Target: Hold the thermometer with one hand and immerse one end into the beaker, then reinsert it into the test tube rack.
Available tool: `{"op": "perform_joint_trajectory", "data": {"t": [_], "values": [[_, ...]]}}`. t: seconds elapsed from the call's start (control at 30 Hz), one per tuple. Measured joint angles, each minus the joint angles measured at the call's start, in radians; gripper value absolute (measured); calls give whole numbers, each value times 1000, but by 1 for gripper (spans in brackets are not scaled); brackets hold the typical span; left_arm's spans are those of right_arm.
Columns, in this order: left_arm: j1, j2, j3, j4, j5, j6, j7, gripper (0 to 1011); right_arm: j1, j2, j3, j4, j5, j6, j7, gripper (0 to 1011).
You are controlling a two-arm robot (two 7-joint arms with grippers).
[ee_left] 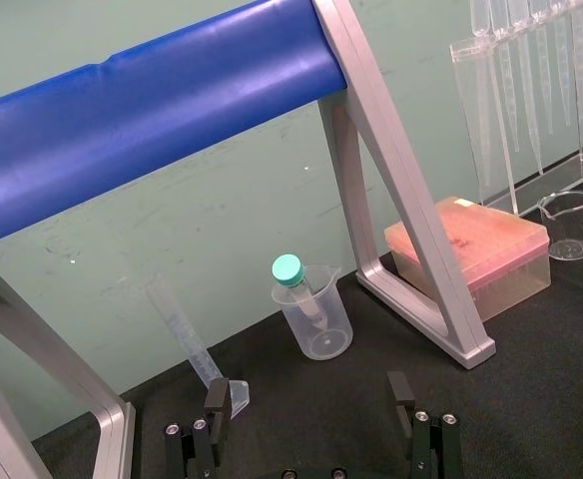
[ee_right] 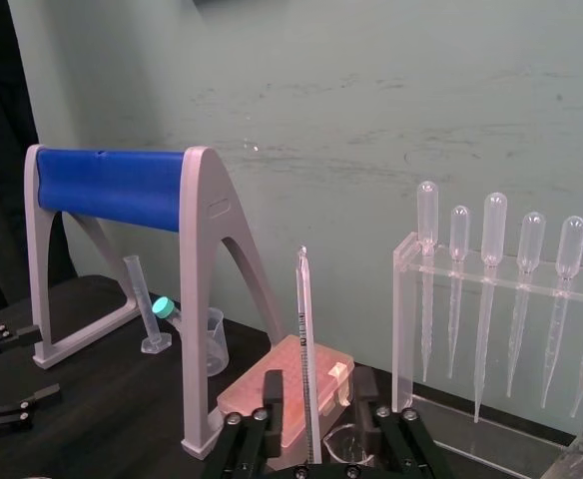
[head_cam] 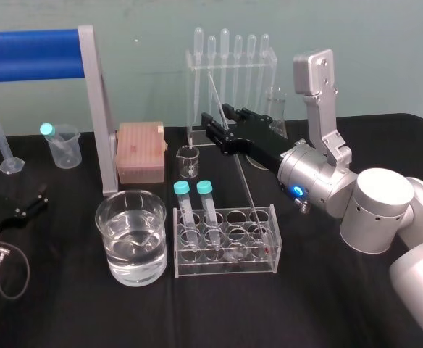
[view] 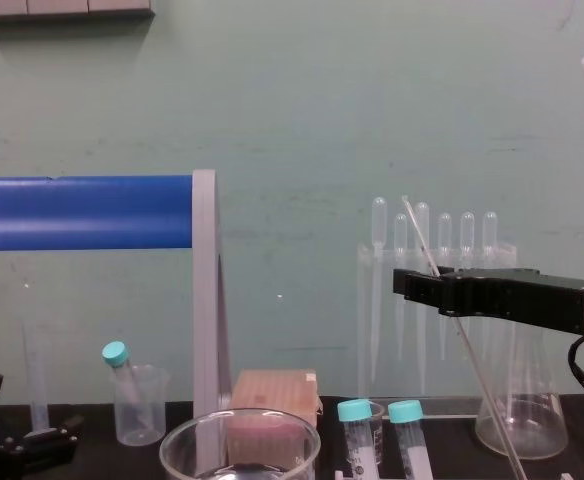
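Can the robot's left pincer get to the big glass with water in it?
Probably yes. The left pincer lies open on the black cloth beside the beaker, with only bare cloth between them. The grey frame leg stands behind that path, not across it.

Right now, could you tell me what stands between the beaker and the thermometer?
In the head view, two teal-capped tubes in the rack stand between the beaker and the thermometer.

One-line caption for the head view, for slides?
The right gripper, fingers open, straddles the thermometer leaning in the test tube rack beside the water-filled beaker; left gripper parked far left.
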Motion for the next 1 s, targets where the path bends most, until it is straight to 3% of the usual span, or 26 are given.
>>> {"op": "perform_joint_trajectory", "data": {"t": [0.47,1.0], "values": [[0,0,0,0,0,0,0,1008,0,0,0,0,0,0,0,60],[0,0,0,0,0,0,0,1008,0,0,0,0,0,0,0,57]]}}
